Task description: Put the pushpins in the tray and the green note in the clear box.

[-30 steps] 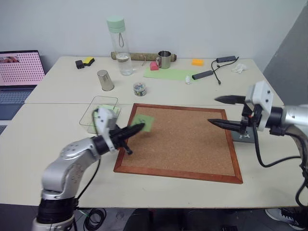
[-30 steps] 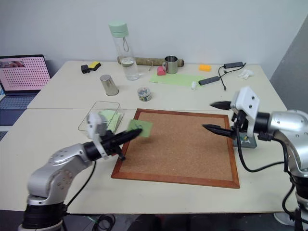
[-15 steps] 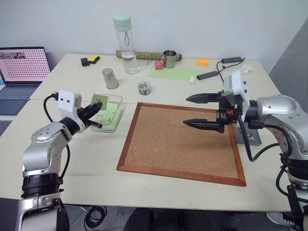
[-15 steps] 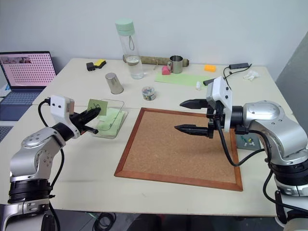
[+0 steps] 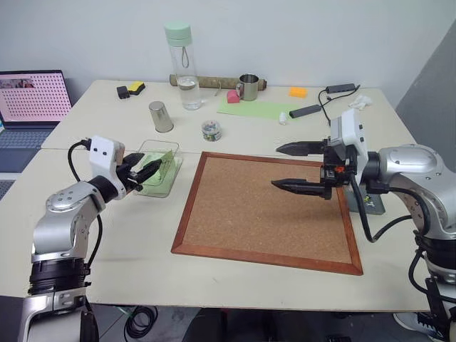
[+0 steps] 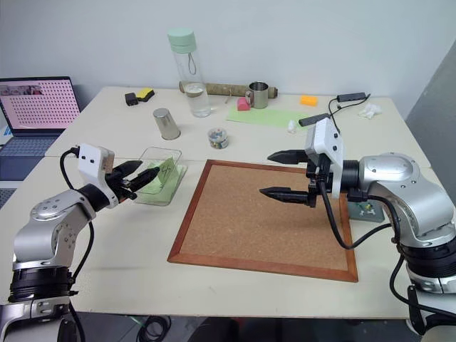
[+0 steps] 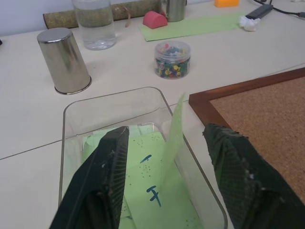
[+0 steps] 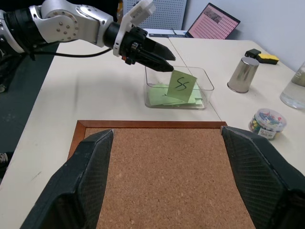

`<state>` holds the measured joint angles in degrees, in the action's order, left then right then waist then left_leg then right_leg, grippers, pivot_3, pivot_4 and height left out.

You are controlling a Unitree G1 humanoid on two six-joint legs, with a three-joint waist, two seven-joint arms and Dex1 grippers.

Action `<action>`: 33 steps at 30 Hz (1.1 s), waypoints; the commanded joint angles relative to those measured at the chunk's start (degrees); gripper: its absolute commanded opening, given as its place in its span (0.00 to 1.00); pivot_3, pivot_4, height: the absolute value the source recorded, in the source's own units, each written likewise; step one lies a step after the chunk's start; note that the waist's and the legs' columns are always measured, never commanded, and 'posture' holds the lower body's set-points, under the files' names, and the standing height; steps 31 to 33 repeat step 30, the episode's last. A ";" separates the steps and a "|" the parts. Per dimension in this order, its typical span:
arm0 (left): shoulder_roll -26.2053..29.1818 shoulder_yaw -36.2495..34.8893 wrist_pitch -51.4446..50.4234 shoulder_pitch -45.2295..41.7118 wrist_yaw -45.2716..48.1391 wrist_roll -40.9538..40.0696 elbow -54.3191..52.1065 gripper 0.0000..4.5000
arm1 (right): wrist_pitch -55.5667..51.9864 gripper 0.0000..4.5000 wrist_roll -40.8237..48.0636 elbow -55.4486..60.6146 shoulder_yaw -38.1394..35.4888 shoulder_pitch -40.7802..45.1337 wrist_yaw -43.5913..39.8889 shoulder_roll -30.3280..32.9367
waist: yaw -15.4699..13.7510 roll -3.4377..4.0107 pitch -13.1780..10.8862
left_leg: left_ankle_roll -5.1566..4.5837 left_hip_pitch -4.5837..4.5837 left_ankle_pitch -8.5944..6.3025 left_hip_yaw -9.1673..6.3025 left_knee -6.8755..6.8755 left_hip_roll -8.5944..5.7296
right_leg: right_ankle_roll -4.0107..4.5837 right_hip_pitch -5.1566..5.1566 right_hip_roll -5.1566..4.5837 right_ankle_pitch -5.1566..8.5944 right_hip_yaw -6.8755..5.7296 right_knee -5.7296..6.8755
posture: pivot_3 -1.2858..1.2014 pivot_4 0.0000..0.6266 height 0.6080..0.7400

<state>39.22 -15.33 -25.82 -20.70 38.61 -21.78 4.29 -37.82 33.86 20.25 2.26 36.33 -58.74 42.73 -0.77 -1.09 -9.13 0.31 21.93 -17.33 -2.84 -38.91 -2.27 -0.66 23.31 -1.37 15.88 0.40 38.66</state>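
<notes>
Head views: the left gripper (image 5: 146, 171), at the left-centre of the frame, is stationed at the left side of the clear box (image 5: 165, 187). One second earlier it held the green note (image 5: 166, 162) pinched over the upper-left corner of the corkboard (image 5: 267, 210); half a second earlier the note was carried above the box; now the fingers stand spread and the note is inside the box, tilted on edge. The right gripper (image 5: 286, 166), centre-right, hovers over the corkboard with its fingers spread and nothing between them, as in the earlier frames. The tray (image 6: 371, 211) is visible at the right edge of the corkboard, partly hidden behind the right arm, with small specks on it that appear to be the pushpins (image 6: 366, 207). Left wrist view: both black fingers (image 7: 102, 183) are apart, and the note stands upright between them without visible contact, its lower edge on other green notes lying in the box. Right wrist view: the note, marked with ink, leans inside the box in the upper centre of the frame, just past the tips of the left gripper. Assessment: the note has been released into the box, so that part of the task appears complete; no pushpin is visible on the corkboard surface.
</notes>
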 commanded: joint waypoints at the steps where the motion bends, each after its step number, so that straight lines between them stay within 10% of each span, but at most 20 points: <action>1: 2.89 -2.97 0.01 1.01 1.20 -1.01 -4.16 0.79 | 1.25 0.84 0.02 1.59 -1.11 -0.16 -0.30 0.59 | 0.02 0.00 0.00 | 0.00 0.00 0.00 0.00 0.00 0.01 | 0.00 0.00 0.00 0.00 -0.01 0.00 | 0.52 0.24 1.00; 5: 6.12 -4.87 -0.39 3.58 2.93 -1.55 -5.77 0.96 | 1.06 0.84 0.10 2.15 -1.73 -0.96 0.37 0.85 | 0.29 0.00 -0.01 | -0.01 0.00 -0.01 0.01 0.03 0.01 | 0.00 0.00 0.00 0.00 0.00 -0.01 | 0.52 0.24 1.00; 17: 28.52 -12.81 10.14 20.65 20.83 6.24 2.48 0.96 | -2.15 0.84 -0.49 3.48 -19.50 -20.24 -1.55 16.21 | 0.33 0.18 -0.17 | -0.08 0.01 -0.05 0.03 0.16 0.02 | 0.07 -0.03 -0.09 0.04 -0.04 -0.18 | 0.52 0.24 1.00; 25: 30.76 -11.46 16.20 18.99 26.53 7.03 11.19 0.96 | -1.34 0.84 -4.20 0.45 -35.24 -40.28 -10.07 23.72 | -0.38 0.22 -0.20 | -0.14 0.00 -0.08 0.05 0.17 0.03 | 0.12 -0.05 -0.14 0.07 -0.13 -0.15 | 0.52 0.24 1.00; 33: 29.92 -9.13 18.57 15.88 26.57 7.97 15.72 0.96 | 1.53 0.84 -6.29 -2.03 -36.57 -42.54 -10.26 23.46 | -0.18 0.22 -0.21 | -0.14 -0.04 -0.08 0.09 0.17 0.03 | 0.11 -0.04 -0.14 0.07 -0.11 -0.06 | 0.52 0.24 1.00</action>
